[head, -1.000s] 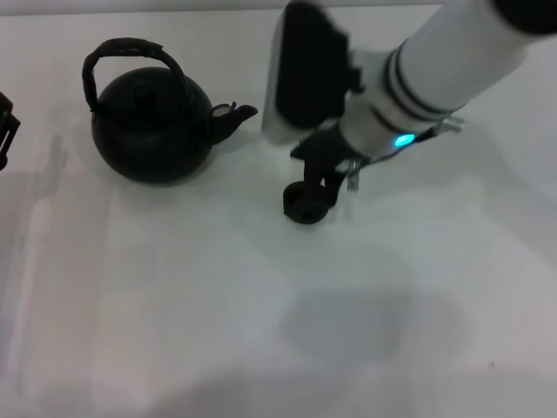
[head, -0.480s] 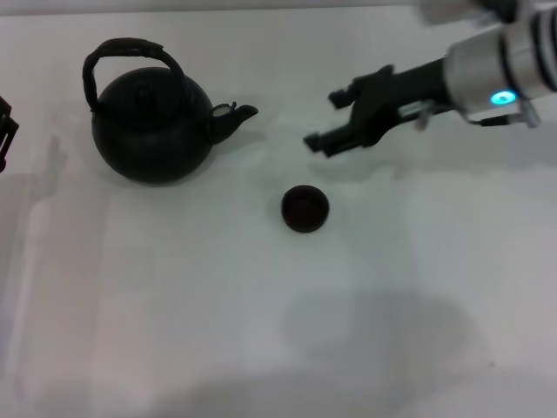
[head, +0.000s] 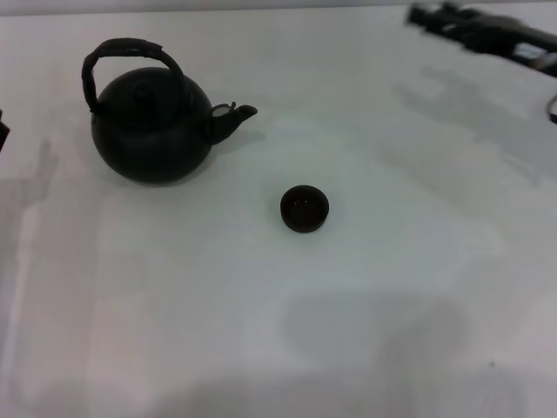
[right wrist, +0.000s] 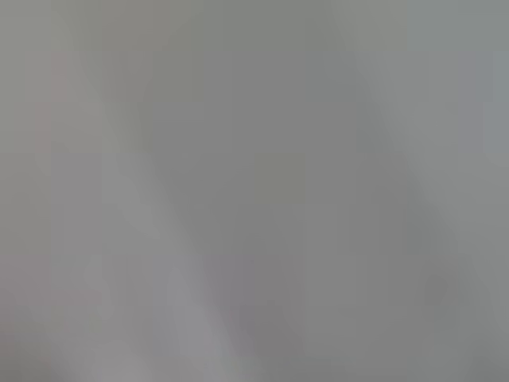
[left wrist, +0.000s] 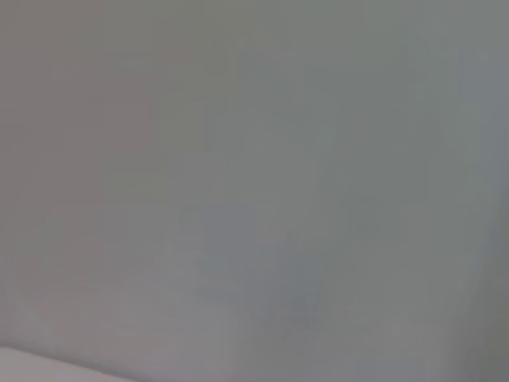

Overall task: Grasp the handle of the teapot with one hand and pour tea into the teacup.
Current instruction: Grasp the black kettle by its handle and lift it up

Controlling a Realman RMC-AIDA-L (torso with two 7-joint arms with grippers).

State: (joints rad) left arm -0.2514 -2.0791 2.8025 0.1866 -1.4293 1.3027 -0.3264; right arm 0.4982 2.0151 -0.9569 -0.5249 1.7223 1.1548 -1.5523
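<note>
The matte black teapot (head: 152, 131) stands upright at the far left of the white table (head: 261, 331). Its arched handle (head: 126, 46) rises free above the lid, and its short spout (head: 235, 116) points right. The tiny dark teacup (head: 305, 209) sits alone near the middle, to the right of the spout and nearer to me. My right gripper (head: 428, 15) is far off at the back right corner, away from both. Only a dark sliver of my left gripper (head: 3, 131) shows at the left edge, level with the teapot. Both wrist views show plain grey.
Soft shadows lie on the white table in front of the teacup and along the left side. Nothing else stands on it.
My right gripper has let go of the teacup and pulled back up and to the right, from over the cup to the far back right corner. Teapot and teacup have not moved.
</note>
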